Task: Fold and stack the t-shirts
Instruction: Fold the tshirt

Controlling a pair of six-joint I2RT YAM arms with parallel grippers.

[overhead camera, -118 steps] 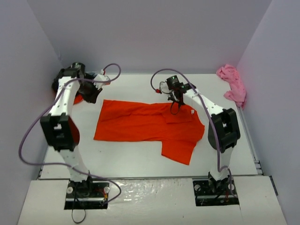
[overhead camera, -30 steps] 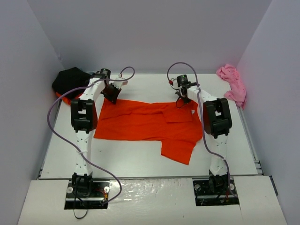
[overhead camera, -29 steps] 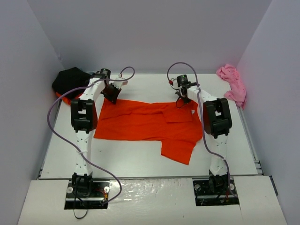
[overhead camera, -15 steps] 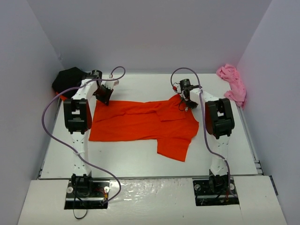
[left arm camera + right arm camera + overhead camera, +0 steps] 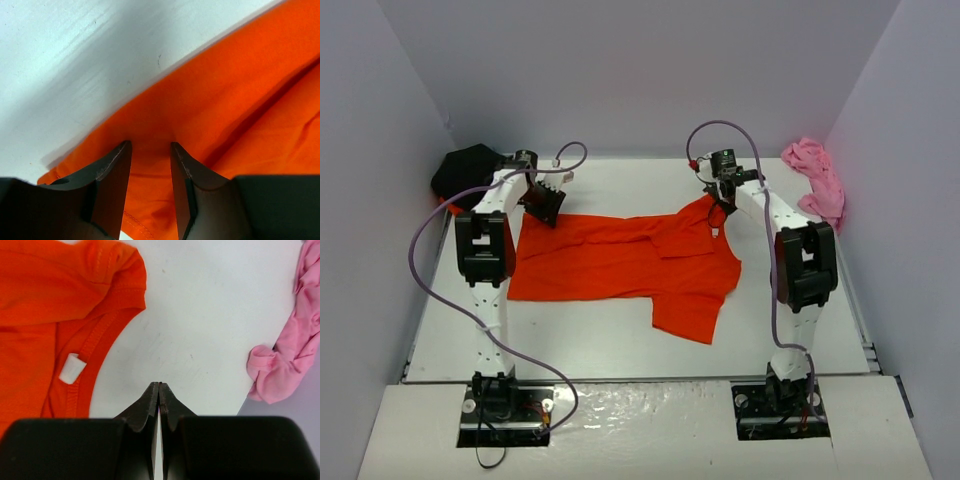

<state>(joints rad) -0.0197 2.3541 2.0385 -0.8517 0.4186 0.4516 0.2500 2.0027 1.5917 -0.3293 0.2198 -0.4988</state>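
A bright orange-red t-shirt lies spread across the middle of the table, one sleeve pointing to the near edge. My left gripper is at its far left corner. In the left wrist view the jaws stand a little apart with orange cloth between them. My right gripper is just beyond the collar. In the right wrist view it is shut and empty over bare table, with the collar and its white label to its left. A pink t-shirt lies crumpled at the far right.
A black t-shirt lies bunched in the far left corner on a second orange-red one. The pink shirt also shows at the right of the right wrist view. Purple-grey walls close in the table on three sides.
The orange shirt has slid a little to the left with my left gripper. My right gripper has moved a little towards the far edge, off the collar, and the cloth stays peaked towards it.
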